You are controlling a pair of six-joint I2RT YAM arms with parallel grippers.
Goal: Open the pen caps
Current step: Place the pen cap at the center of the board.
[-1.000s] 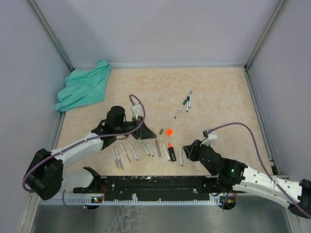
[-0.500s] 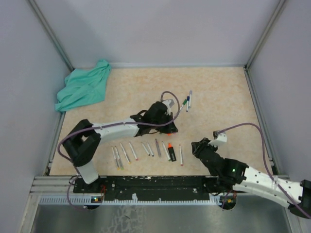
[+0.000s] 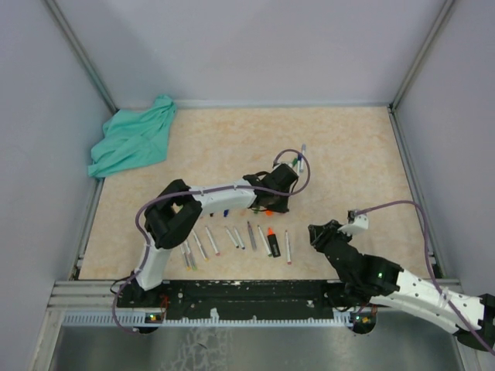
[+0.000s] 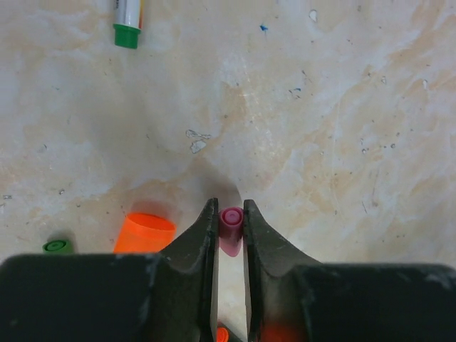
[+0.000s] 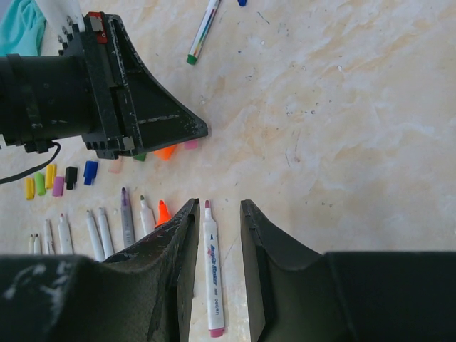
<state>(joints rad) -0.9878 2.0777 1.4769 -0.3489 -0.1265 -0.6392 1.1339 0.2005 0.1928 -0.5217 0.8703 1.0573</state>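
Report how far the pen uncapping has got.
Done: a row of uncapped pens lies near the bases, with loose caps lined up close by. In hand: the left gripper is shut on a pink cap; the right gripper is part open and empty, to the right of the nearest bare pen. Left: the green-capped pen farther out, and seemingly a second beside it.

table [image 4: 342, 107]: smooth marbled surface; pink cap [image 4: 231, 217]: glossy plastic; jaws: scuffed matt black
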